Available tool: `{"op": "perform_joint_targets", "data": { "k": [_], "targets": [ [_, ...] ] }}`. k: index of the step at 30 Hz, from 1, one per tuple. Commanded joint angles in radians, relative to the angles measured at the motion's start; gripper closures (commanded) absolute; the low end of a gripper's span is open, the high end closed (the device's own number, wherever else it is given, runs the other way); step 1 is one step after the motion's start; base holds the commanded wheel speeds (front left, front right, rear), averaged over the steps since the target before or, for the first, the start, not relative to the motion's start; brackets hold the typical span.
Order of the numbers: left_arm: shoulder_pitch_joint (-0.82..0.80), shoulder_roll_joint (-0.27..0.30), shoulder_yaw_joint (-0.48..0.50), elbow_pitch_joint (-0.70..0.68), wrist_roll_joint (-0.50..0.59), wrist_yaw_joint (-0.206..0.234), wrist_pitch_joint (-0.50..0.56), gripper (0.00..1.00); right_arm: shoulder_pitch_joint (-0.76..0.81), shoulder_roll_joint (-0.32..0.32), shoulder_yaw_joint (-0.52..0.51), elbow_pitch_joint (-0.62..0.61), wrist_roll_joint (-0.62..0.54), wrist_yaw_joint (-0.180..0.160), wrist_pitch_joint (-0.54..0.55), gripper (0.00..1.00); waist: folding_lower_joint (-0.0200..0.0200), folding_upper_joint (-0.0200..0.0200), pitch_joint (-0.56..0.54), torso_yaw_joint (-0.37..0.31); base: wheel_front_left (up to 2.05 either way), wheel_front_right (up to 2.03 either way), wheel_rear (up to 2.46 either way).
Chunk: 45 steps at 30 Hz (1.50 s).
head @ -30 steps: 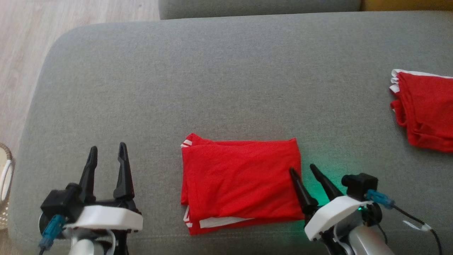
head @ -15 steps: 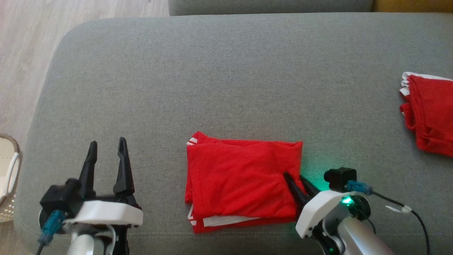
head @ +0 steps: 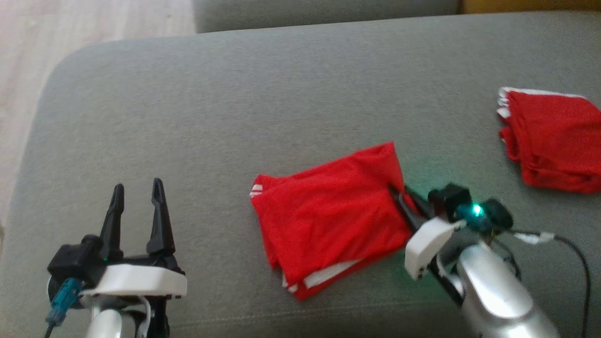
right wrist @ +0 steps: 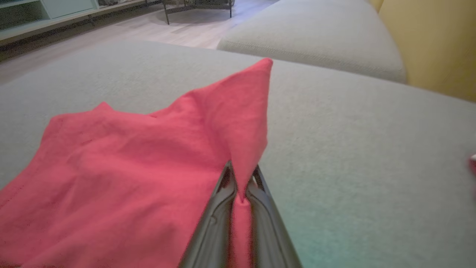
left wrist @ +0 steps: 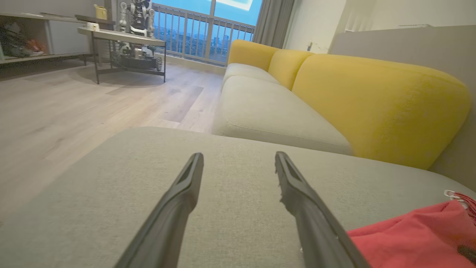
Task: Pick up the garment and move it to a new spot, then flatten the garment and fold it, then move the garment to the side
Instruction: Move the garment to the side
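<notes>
The folded red garment (head: 328,211) with white trim lies skewed on the grey sofa seat (head: 235,103). My right gripper (head: 401,195) is shut on its right edge, and the far right corner is pulled up and away. In the right wrist view the red cloth (right wrist: 148,160) is pinched between the two dark fingers (right wrist: 219,208), with a corner standing up in a peak. My left gripper (head: 137,190) stands open over bare seat to the garment's left. In the left wrist view its fingers (left wrist: 186,193) are spread, and the garment (left wrist: 412,242) shows at the lower right.
A second folded red garment (head: 549,138) lies at the seat's right side. Wooden floor (head: 28,56) runs past the seat's left edge. A yellow sofa back (left wrist: 372,96) and another grey seat (left wrist: 267,115) lie beyond.
My right gripper has closed on the garment's right edge and dragged it up and to the right, skewing the fold. The camera has shifted. The left gripper has stayed open.
</notes>
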Motion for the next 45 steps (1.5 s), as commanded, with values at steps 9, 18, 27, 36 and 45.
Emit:
{"op": "perform_joint_targets", "data": {
  "k": [9, 18, 27, 36, 45],
  "targets": [
    [-0.118, 0.008, -0.013, -0.039, 0.112, -0.064, -0.012, 0.0, -0.219, -0.114, 0.016, -0.178, 0.029, 0.0, 0.121, 1.0, 0.0, 0.0, 0.133, -0.18, 0.0, 0.0, 0.0],
    [-0.219, 0.088, -0.06, -0.008, 0.183, -0.12, -0.012, 0.0, -0.387, -0.176, -0.082, -0.147, 0.064, 0.0, 0.142, 1.0, 0.0, 0.0, 0.266, -0.341, 0.0, 0.0, 0.0],
    [-0.246, 0.117, -0.094, 0.004, 0.186, -0.13, -0.012, 0.0, -0.477, -0.176, -0.195, -0.044, -0.007, 0.0, 0.099, 1.0, 0.0, 0.0, 0.323, -0.392, 0.0, 0.0, 0.0],
    [-0.224, 0.118, -0.089, -0.014, 0.173, -0.122, -0.012, 0.0, -0.506, -0.137, -0.346, -0.015, -0.122, 0.0, 0.023, 1.0, 0.0, 0.0, 0.359, -0.402, 0.0, 0.0, 0.0],
    [-0.232, 0.119, -0.095, -0.012, 0.165, -0.118, -0.012, 0.0, -0.51, -0.098, -0.404, -0.019, -0.202, 0.0, -0.013, 0.0, 0.0, 0.0, 0.365, -0.381, 0.0, 0.0, 0.0]
  ]
}}
